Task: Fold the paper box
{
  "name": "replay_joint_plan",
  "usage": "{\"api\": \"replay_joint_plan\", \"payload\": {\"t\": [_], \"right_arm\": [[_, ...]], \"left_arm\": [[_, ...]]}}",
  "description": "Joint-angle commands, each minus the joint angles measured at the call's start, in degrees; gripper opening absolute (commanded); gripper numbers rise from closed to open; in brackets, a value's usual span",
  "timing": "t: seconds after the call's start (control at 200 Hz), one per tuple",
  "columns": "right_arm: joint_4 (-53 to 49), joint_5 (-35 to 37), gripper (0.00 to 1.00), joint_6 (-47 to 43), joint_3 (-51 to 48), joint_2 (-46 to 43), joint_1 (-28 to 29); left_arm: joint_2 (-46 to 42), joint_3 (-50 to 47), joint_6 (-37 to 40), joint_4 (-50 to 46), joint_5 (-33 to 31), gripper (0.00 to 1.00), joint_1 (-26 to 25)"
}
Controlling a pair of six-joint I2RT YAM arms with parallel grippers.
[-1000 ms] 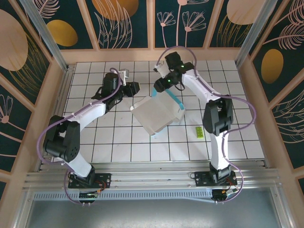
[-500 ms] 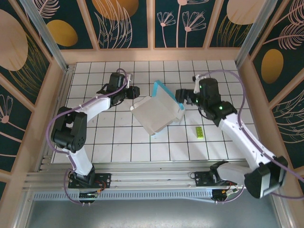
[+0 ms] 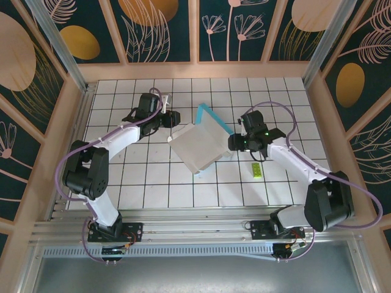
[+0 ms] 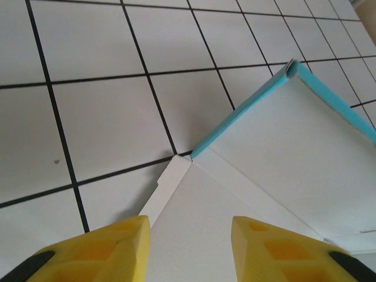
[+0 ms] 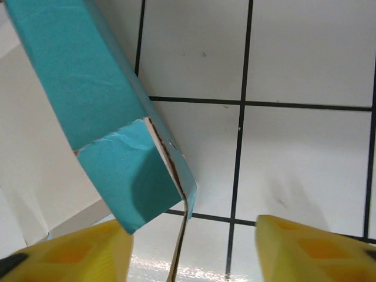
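I have the paper box [image 3: 195,146] in the middle of the tiled worktop [image 3: 122,183], turned askew to the grid. It lies white side up. A teal flap [image 3: 215,119] stands raised along its 1 o'clock edge, and a sliver of teal shows at its 6 o'clock corner.

My left pincer [image 3: 175,118] sits at about 11 o'clock from the box, just beside its near corner. In the left wrist view, its yellow fingers [image 4: 88,252] stand part-way apart. The white card and a small white tab [image 4: 167,182] run in under the gap, and I see nothing clamped there. The teal edge rises beyond them toward 1 o'clock.

My right pincer [image 3: 234,142] is at 3 o'clock from the box, up against that side. Through the right wrist camera, its fingers [image 5: 317,249] are spread wide, with the teal corner of the box wall hanging between them. The corner is much closer to the finger on the left of that view than to the other. I cannot tell whether card and finger touch. The wall's cut end shows a brown card edge. The jaws have not closed on it.

A small yellow-green slip [image 3: 256,170] lies flat on the tiles at about 4 o'clock from the box, near the right arm and apart from the card.
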Motion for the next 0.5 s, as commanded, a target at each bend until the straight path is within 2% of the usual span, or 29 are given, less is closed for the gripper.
{"api": "replay_joint_plan", "payload": {"t": [0.0, 0.065, 0.14, 0.285, 0.355, 0.496], "right_arm": [[2.35, 0.17, 0.46, -4.66, 1.61, 2.1, 0.31], [2.76, 0.75, 0.29, -6.87, 2.49, 3.23, 0.47], [2.51, 0.54, 0.18, -9.67, 3.71, 4.23, 0.57], [2.61, 0.92, 0.07, -19.46, 6.63, 5.41, 0.58], [3.24, 0.93, 0.02, -28.83, 8.05, 6.2, 0.59], [3.97, -2.0, 0.02, -50.97, 11.57, 8.22, 0.35]], "left_arm": [[-3.36, -1.49, 0.47, -0.22, 0.37, 0.41, 0.23], [-3.93, -2.11, 0.14, 0.08, 0.32, 0.41, 0.21], [-4.7, -2.68, -0.43, 0.22, 0.17, 0.41, 0.24], [-6.84, -4.07, -1.15, 0.98, -0.57, 0.41, 0.23], [-8.07, -4.42, -1.18, 0.65, -2.19, 0.41, 0.29], [-11.23, -5.55, -2.18, -0.34, -5.57, 0.41, 0.82]]}}
